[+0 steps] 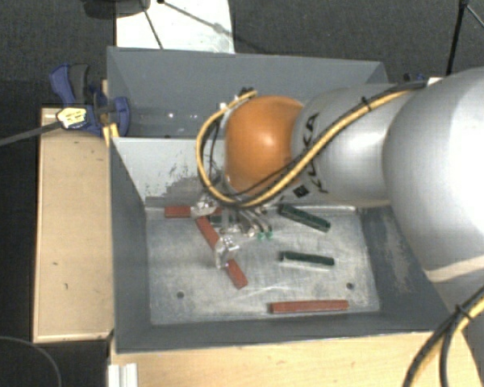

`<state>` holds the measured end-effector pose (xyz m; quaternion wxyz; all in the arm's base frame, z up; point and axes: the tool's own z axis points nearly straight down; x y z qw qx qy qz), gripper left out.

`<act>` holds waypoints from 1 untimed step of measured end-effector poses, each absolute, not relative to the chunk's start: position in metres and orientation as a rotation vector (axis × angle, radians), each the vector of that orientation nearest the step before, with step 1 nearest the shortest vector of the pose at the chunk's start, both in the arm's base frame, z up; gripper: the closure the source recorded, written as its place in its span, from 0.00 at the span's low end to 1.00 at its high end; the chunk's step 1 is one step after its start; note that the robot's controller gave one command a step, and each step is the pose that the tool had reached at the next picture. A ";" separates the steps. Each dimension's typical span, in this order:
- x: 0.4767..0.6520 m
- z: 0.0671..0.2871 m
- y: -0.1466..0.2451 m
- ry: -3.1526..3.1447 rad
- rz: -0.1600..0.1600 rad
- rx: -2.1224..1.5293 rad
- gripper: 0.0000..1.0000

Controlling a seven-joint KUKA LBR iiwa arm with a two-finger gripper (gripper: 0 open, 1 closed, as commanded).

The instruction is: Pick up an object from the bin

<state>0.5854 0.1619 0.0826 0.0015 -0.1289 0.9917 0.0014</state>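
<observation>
My gripper [224, 251] is down in the left middle of the bin, under the arm's orange cover. It sits right over a red-brown stick [237, 274] that lies slantwise on the floor, running from upper left to lower right. The gripper hides the stick's middle. A short red-brown piece [177, 211] lies just to the left, near the back wall. Right of the gripper rests a dark green stick [306, 259], lying flat.
A second dark green stick [305, 218] lies near the back, partly under the arm. A long red-brown stick [308, 305] lies along the front wall. The arm covers the bin's right and back.
</observation>
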 end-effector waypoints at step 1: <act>0.566 0.091 0.136 3.081 0.002 -0.611 0.00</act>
